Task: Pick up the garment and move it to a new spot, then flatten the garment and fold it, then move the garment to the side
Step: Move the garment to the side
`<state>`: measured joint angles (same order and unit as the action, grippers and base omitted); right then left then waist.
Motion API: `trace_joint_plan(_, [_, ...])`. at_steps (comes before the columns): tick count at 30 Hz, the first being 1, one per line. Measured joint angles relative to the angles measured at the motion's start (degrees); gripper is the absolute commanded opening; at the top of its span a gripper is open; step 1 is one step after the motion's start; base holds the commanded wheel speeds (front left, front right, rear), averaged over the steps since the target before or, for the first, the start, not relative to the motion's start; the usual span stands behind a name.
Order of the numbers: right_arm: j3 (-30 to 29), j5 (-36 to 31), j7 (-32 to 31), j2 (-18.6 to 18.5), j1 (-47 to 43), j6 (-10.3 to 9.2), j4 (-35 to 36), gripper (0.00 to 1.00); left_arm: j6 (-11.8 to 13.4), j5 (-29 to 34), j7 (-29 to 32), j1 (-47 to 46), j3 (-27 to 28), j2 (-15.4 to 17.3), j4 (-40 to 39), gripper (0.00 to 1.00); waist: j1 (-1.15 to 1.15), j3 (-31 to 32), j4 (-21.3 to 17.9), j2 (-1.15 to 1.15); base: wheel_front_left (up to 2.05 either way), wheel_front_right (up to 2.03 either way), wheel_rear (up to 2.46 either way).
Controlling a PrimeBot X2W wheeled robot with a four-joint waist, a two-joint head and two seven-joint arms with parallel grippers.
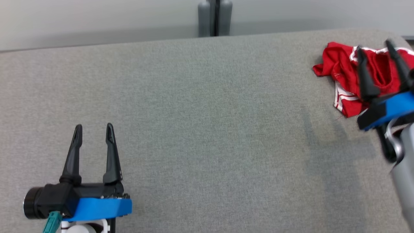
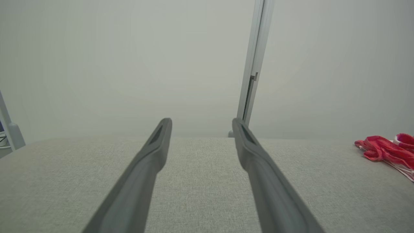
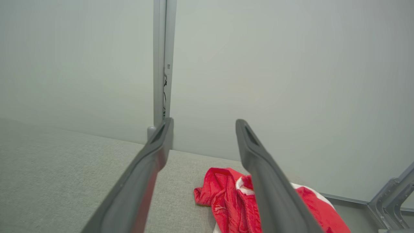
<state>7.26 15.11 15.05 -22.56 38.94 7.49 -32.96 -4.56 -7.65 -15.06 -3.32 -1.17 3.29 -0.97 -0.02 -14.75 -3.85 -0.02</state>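
- Counted: two grippers, one garment, one upright post.
- Near left: left gripper (image 1: pixel 94 126) low over the grey cloth-covered surface (image 1: pixel 207 113), its two dark fingers spread apart, nothing between them, tips pointing far.
- Same spread seen in the left wrist view (image 2: pixel 201 120), with bare grey cloth under the gap.
- Right side, farther out: right gripper (image 1: pixel 375 45) with fingers likewise spread wide, pinching nothing, poised over the garment, tips pointing far and slightly left.
- Far right, close to the surface's far edge: one red garment (image 1: pixel 336 64) with white trim, crumpled in a heap, well apart from the left gripper.
- Widest spread running left to right; a white-striped hem on the near side; no clear heading otherwise, part hidden behind the right fingers.
- In the right wrist view, garment (image 3: pixel 223 197) lying under the gap and the right-hand finger.
- Beyond the far edge, centre: grey post (image 1: pixel 215 17) against a pale wall (image 1: pixel 97 19).
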Motion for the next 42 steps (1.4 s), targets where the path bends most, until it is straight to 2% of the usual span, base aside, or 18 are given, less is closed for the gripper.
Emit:
trace_joint_plan(7, [-2.2,-0.2,0.0,6.4,-13.8,0.0,7.3,1.0,0.1,-0.9,0.0,3.7,0.4,-0.2,1.8,1.0,0.0,6.0,1.8,0.0,0.0,0.0,0.0])
trace_joint_plan(14, [-5.1,-0.6,0.0,11.1,-27.0,0.0,14.2,1.0,0.0,-1.0,0.0,5.7,0.8,-0.2,3.2,1.0,0.01,8.8,3.8,0.0,0.0,0.0,0.0])
trace_joint_plan(26, [-10.1,-3.5,-3.3,18.4,-41.9,0.0,27.4,1.0,-0.5,-1.0,0.0,7.9,0.9,-0.3,5.4,1.0,0.01,11.8,4.8,0.01,0.0,0.0,0.0])
trace_joint_plan(35, [-10.9,-4.6,-6.4,19.5,-46.3,0.0,34.2,1.0,-1.0,-1.4,0.0,8.2,0.6,-0.3,6.5,1.0,0.02,13.3,5.3,0.02,0.0,0.0,0.0])
trace_joint_plan(42, [-11.1,-2.4,-8.0,19.6,-47.7,0.0,35.7,1.0,-1.3,-1.5,0.0,8.3,0.5,-0.3,6.7,1.0,0.02,14.1,5.5,0.02,0.0,0.0,0.0])
